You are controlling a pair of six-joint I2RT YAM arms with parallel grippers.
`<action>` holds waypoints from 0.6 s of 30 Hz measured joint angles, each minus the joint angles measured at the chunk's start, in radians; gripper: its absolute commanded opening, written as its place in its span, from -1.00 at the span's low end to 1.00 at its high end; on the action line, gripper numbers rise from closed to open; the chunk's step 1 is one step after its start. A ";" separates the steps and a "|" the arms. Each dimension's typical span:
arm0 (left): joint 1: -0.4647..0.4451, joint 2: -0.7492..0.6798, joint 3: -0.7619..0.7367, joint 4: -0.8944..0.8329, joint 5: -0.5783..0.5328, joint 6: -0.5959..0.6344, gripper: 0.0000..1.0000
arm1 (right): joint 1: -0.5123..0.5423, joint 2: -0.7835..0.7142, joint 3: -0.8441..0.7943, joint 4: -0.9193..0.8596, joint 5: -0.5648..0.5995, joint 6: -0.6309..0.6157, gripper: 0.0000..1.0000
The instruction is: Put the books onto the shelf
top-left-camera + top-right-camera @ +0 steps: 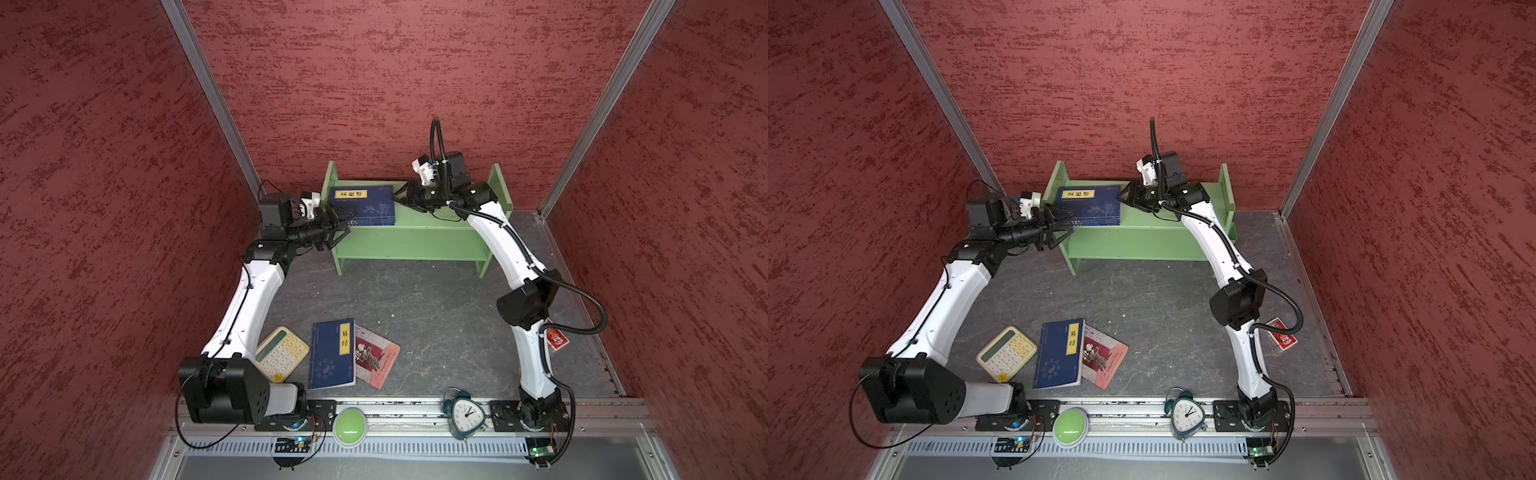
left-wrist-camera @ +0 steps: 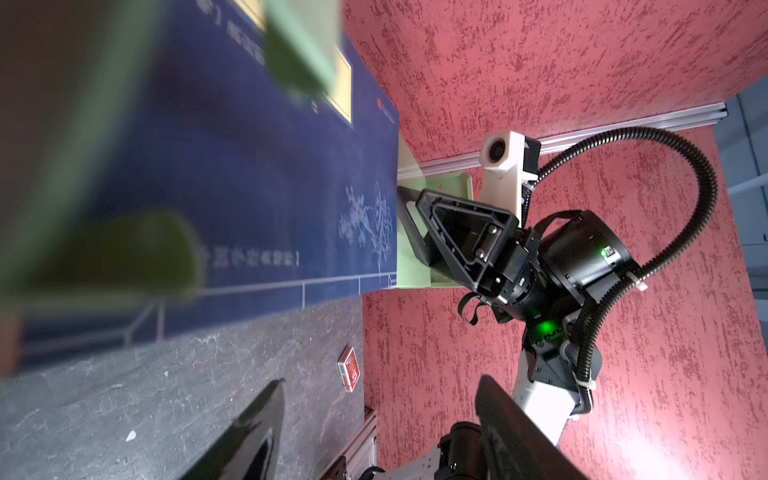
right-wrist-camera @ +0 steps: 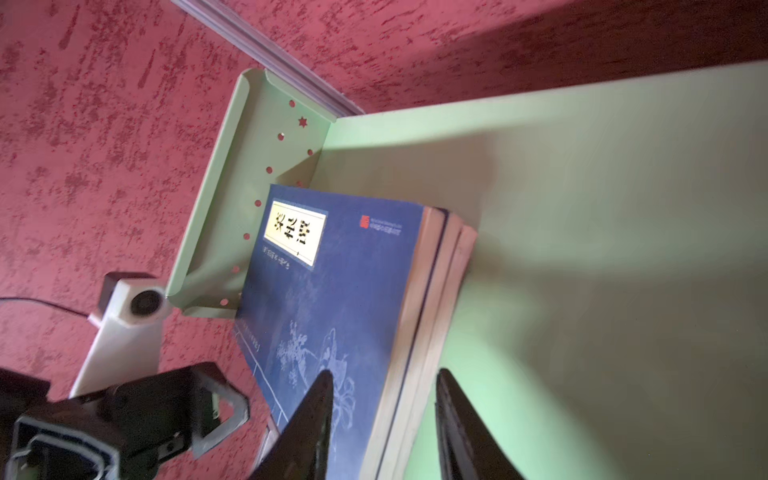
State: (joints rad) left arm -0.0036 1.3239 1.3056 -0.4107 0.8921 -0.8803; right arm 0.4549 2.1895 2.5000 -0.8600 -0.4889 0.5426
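Since the navy books (image 3: 332,299) sit stacked at one end of the shelf (image 3: 582,208), my right jaws straddle them slack, left jaws wide and empty

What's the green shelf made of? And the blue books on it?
Shelf: matte light-green paint; boards look like wood, though the side panel with its bent rim and punched holes could be thin metal. Blue books: paper, with smooth card covers; cream page edges show along the side.
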 measured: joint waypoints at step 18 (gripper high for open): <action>0.068 -0.252 -0.393 -0.591 -0.233 0.460 0.99 | 0.219 -1.025 -1.203 0.278 0.142 -0.008 0.19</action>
State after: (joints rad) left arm 0.0643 1.0721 0.9127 -1.0016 0.6586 -0.4198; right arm 0.6739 1.1645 1.2968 -0.5823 -0.3470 0.5346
